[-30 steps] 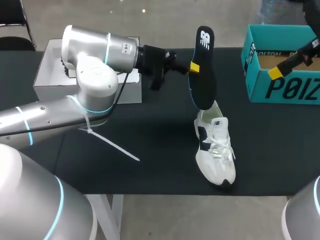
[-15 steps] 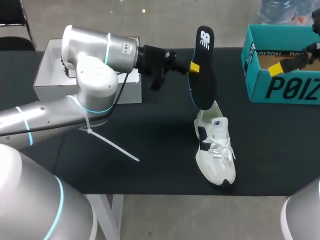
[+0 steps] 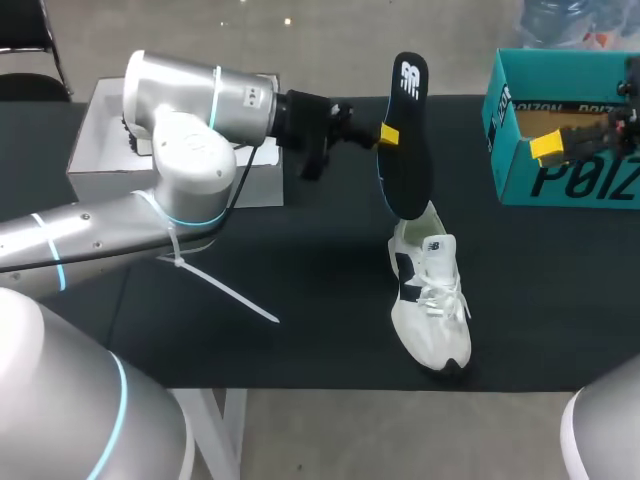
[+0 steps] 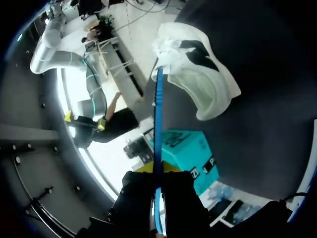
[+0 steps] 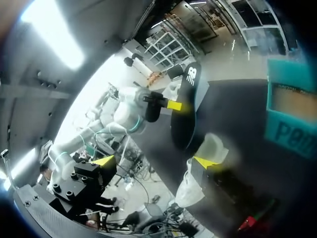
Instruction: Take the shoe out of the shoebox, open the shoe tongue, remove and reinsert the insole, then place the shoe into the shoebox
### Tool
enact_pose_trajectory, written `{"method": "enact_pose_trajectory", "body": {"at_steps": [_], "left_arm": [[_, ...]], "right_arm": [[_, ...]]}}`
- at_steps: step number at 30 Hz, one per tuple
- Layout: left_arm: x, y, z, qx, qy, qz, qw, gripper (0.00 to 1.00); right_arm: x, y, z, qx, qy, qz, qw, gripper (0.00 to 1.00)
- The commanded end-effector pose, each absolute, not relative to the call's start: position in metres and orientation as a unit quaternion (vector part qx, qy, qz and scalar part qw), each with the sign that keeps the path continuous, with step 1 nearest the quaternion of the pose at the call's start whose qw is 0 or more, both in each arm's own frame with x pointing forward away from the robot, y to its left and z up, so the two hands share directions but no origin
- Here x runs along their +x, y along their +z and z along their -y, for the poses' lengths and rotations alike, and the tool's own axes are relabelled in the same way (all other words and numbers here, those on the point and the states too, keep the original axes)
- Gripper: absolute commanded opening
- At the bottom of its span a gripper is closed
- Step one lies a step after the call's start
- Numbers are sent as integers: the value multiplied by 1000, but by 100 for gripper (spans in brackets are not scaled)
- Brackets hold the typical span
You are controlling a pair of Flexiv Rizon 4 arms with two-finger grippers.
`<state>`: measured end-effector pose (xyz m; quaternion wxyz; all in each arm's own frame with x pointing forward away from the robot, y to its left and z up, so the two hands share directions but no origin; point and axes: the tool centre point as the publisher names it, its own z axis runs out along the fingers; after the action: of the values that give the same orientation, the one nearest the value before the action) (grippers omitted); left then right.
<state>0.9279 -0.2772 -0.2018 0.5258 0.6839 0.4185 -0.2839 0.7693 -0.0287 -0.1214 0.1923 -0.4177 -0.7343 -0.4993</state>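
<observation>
My left gripper (image 3: 385, 135) is shut on a black insole (image 3: 408, 140) and holds it upright on its edge. The insole's lower end is at the heel opening of the white shoe (image 3: 430, 295), which stands on the black table. In the left wrist view the insole (image 4: 157, 119) shows edge-on as a thin blue line between my fingers, with the shoe (image 4: 198, 74) ahead of it. The teal shoebox (image 3: 520, 170) stands at the back right. My right gripper (image 5: 154, 161) is wide open and holds nothing. One of its yellow fingertips (image 3: 548, 147) is in front of the shoebox wall.
A white box (image 3: 100, 150) sits at the back left, behind my left arm. A white cable tie (image 3: 225, 290) hangs from that arm over the table. Bare black tabletop (image 3: 300, 330) lies to the left of the shoe and along the front edge.
The right gripper's finger has swung from slanting to nearly level at the shoebox front. The left arm, insole and shoe have not moved.
</observation>
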Motion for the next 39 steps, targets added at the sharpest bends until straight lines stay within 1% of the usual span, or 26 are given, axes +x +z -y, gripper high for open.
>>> {"method": "enact_pose_trajectory", "body": {"at_steps": [1,25,39], "left_arm": [[928,-202,277,684,-283,-418,526,0],[928,-202,277,684,-283,-418,526,0],[928,-202,277,684,-283,-418,526,0]], "right_arm": [[780,-128,16,-401,-513,727,215,100],[811,-163,-49,-357,-531,729,243,100],[827,-173,-60,-350,-533,729,248,100]]}}
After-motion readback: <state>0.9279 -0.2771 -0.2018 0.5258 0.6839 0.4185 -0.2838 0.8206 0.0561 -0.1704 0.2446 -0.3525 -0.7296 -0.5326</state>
